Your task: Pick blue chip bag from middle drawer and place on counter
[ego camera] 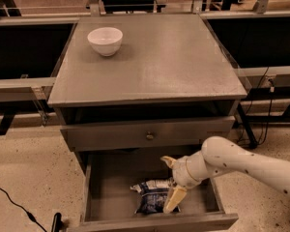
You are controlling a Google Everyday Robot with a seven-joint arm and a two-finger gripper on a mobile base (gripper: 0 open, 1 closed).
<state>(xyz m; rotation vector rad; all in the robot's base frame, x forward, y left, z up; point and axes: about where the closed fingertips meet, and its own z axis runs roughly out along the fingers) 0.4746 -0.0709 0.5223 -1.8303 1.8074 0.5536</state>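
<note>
The blue chip bag [151, 197] lies flat on the floor of the pulled-out middle drawer [108, 187], near its front wall. My gripper [170, 181] hangs inside the drawer at the bag's right end. It is open, with one tan finger [174, 199] over the bag's right edge and the other behind it, towards the cabinet. My white arm reaches in from the right. The grey counter [164, 62] above holds no bag.
A white bowl [105, 40] stands on the counter's back left. The closed drawer front with the brass knob [149, 136] sits just above the open drawer. A black cable [19, 207] lies on the floor at the left. Dark shelving flanks the cabinet.
</note>
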